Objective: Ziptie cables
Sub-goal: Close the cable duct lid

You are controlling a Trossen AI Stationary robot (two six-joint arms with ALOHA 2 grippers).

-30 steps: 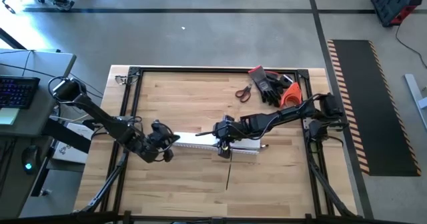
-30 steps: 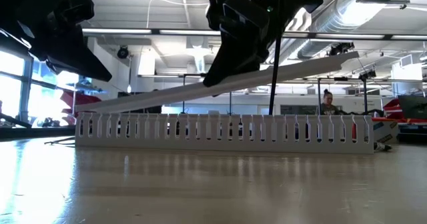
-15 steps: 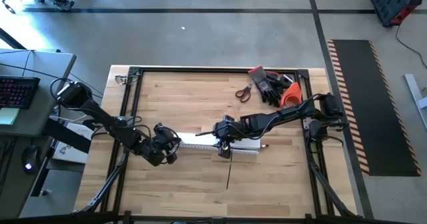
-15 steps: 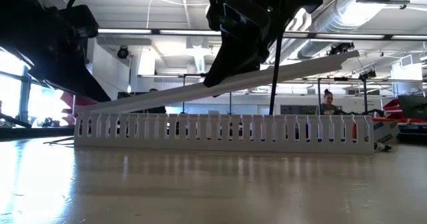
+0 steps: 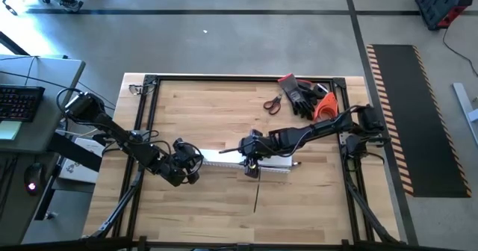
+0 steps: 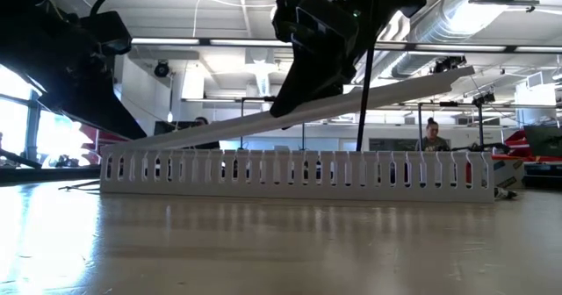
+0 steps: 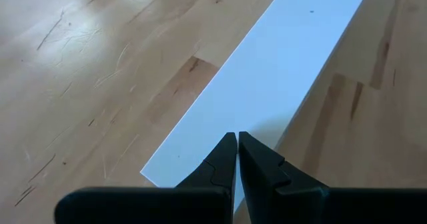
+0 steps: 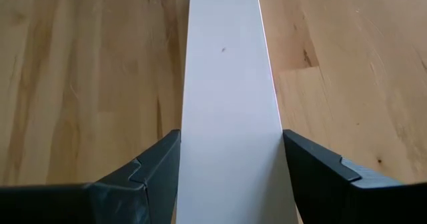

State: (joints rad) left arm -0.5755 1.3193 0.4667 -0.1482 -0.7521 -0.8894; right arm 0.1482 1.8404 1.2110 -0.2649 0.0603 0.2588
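Note:
A long white slotted channel (image 6: 299,174) lies on the wooden table. Above it slants a flat white cover strip (image 6: 395,89). Its left end (image 6: 145,140) is low at the channel's left end, and its right end is raised. My right gripper (image 5: 250,160) holds the strip near its middle. My left gripper (image 7: 237,137), shut with nothing between its fingers, stands over the strip's low left end (image 7: 200,151). A thin dark strand (image 5: 255,195) hangs in the air by my right gripper, nearer than the channel; I cannot tell whether it is one of the cables. My left gripper has its shut fingertips (image 7: 230,147) right over the strip's left end; I cannot tell whether they touch it. My right gripper holds the strip by its two long edges (image 8: 187,144), one finger on each side. The fingers slant down from above and lie across it. The strip sits tilted in the hold, its right end clear and its left end down at the channel.
At the table's far right lie scissors (image 5: 272,104), black gloves (image 5: 302,94) and an orange thing (image 5: 323,106). A black frame (image 5: 149,79) edges the table. A person (image 6: 432,135) shows in the room behind.
My left gripper has come down to the strip's low left end, staying shut. My right gripper and the strip have kept still.

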